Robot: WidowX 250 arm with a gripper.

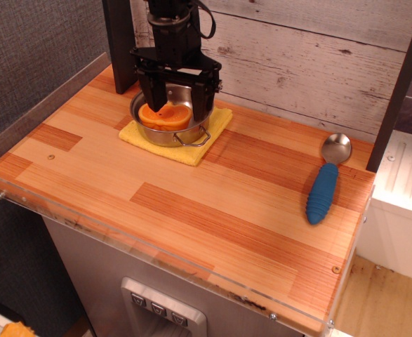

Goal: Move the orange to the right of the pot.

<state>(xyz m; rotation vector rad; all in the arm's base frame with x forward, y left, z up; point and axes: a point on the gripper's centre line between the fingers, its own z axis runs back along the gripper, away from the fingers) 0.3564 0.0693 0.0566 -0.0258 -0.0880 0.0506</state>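
Item: my tool point(176, 105), black, two-fingered, upper left of the frame, lowered over the pot. Jaws spread wide, grasping nothing; one finger stands over the left part of the orange, the other at its right, above the pot's rim. I cannot tell whether either finger touches the fruit.

Item: the orange point(165, 116), cut face up, lying inside the pot, partly under my tool's left finger.

Item: the pot point(184, 135), shiny steel, round, one loop handle showing at its lower right rim. It sits on a yellow cloth point(191, 149), upper left of the frame.

Item: the cloth, square, flat on the desk point(191, 210), its corners showing past the pot.

Item: a spoon point(327, 181), metal bowl with blue ribbed handle, right side of the frame, lying on the desk well apart from the pot, bowl toward the back wall.

Item: the desk, striped wood with a clear edge strip along its front.
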